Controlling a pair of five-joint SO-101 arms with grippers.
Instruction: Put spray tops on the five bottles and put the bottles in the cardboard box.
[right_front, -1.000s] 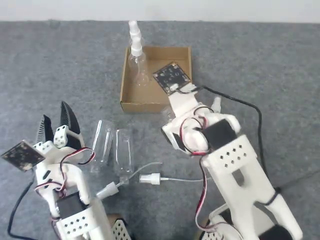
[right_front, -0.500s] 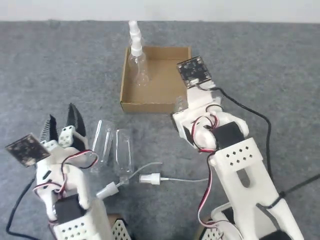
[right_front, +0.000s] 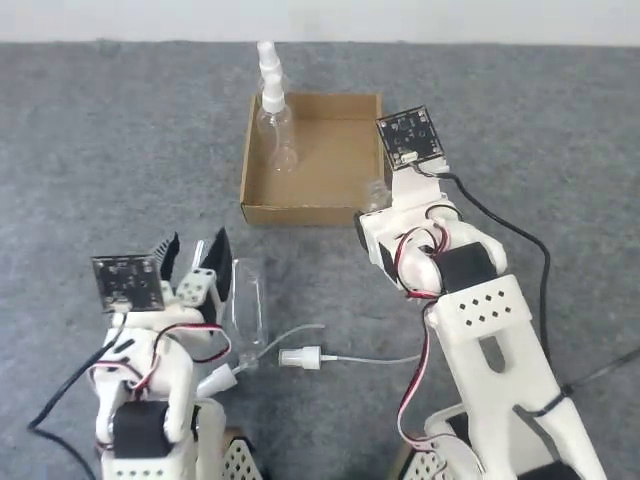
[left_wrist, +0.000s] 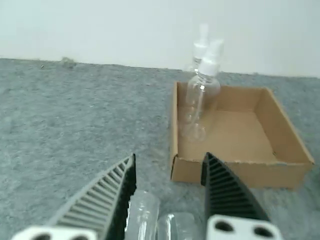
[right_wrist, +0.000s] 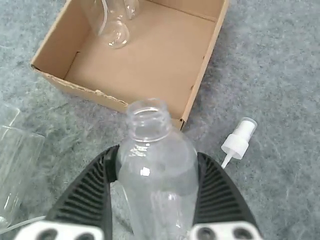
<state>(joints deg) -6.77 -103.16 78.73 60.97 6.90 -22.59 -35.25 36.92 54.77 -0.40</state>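
Note:
My right gripper (right_wrist: 156, 159) is shut on a clear bottle (right_wrist: 157, 180) whose neck is bare, held just in front of the cardboard box (right_wrist: 150, 65). From above this held bottle (right_front: 374, 200) is near the front right corner of the box (right_front: 290, 213). A loose spray top (right_wrist: 238, 142) lies on the carpet beside it. A capped bottle (right_front: 274, 125) leans in the box's back left corner. My left gripper (right_front: 196, 242) is open above two bare bottles (right_front: 250, 300) lying on the carpet, and these lying bottles (left_wrist: 143, 215) show between its fingers (left_wrist: 107, 197).
Two spray tops with long tubes (right_front: 300, 357) (right_front: 215, 381) lie near the left arm's base. A second white spray top (right_front: 267, 56) pokes up behind the box's back left corner. Grey carpet covers the table, with a pale wall (left_wrist: 150, 25) behind.
The right arm has swung right with its bottle, from over the box's front wall to its front right corner. The left arm has turned right, bringing its open gripper over the lying bottles.

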